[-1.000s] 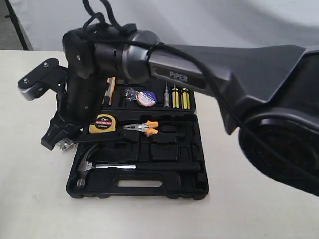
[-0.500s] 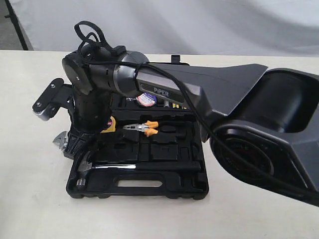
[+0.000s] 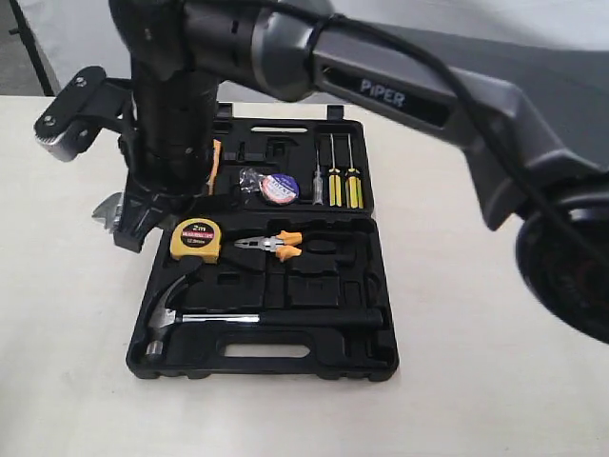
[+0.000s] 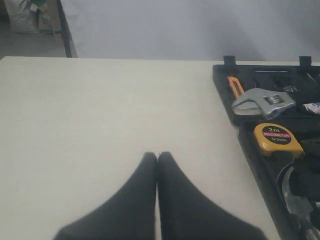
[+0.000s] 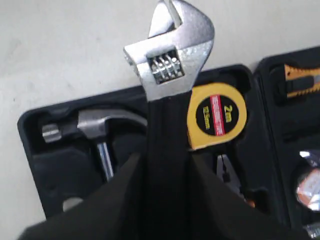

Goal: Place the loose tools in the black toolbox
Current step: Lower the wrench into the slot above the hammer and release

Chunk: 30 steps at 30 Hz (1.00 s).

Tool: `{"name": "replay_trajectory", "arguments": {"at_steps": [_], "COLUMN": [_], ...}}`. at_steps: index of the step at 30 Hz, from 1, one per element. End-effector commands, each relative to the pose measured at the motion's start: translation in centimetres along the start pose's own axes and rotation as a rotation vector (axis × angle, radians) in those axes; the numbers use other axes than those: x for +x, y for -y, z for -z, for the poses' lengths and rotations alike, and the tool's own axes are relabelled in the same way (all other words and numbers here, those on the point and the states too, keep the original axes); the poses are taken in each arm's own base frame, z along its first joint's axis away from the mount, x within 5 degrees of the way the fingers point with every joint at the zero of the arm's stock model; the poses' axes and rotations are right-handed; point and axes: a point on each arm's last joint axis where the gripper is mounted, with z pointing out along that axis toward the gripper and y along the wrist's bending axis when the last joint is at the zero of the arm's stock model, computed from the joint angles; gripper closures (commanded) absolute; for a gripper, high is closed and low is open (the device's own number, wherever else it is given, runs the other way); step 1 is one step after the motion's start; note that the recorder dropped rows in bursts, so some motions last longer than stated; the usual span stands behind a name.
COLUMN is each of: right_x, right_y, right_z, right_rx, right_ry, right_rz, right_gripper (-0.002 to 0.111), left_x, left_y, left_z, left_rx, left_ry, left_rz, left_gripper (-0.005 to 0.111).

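The right arm's dark-grey and black moulded shell (image 3: 533, 105) carries white "PiPER" lettering (image 3: 383, 91) on a flattened link, and a thin black cable (image 3: 466, 95) trails over it. Its black cylindrical wrist section (image 3: 171, 105) bears a black bracket (image 3: 67, 119) with small screws and a rounded silver-grey end. The left gripper (image 4: 158, 155) has matte black fingers (image 4: 132, 200) shaped as smooth, tapered wedges.

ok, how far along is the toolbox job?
Done: the hammer lies in its recess in the toolbox, and the tape roll sits in the other half. In hand: the right hand grips the wrench by its handle, raised above the box. Left: seat the wrench in the box. The left hand is shut, over the table beside the box.
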Motion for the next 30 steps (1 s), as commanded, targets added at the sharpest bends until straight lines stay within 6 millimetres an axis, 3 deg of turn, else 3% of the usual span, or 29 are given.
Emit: {"name": "replay_trajectory", "arguments": {"at_steps": [1, 6, 12, 30], "right_x": [3.8, 7.8, 10.3, 11.9], "right_y": [1.6, 2.5, 3.2, 2.3], "right_z": [0.6, -1.4, -3.4, -5.7], "right_rx": [-0.041, -0.074, -0.087, -0.122], "right_ry": [-0.090, -0.046, -0.030, -0.055], "right_rz": [-0.032, -0.038, -0.024, 0.108], "right_gripper": [0.109, 0.109, 0.109, 0.106], "left_x": [0.2, 0.2, 0.2, 0.2], "left_y": [0.0, 0.0, 0.0, 0.0], "left_z": [0.1, 0.1, 0.1, 0.1], "left_rx": [0.014, 0.014, 0.014, 0.014], "left_ry": [0.007, 0.007, 0.007, 0.007], "left_rz": [0.022, 0.022, 0.022, 0.022], "left_gripper": [0.105, 0.105, 0.105, 0.105]}}
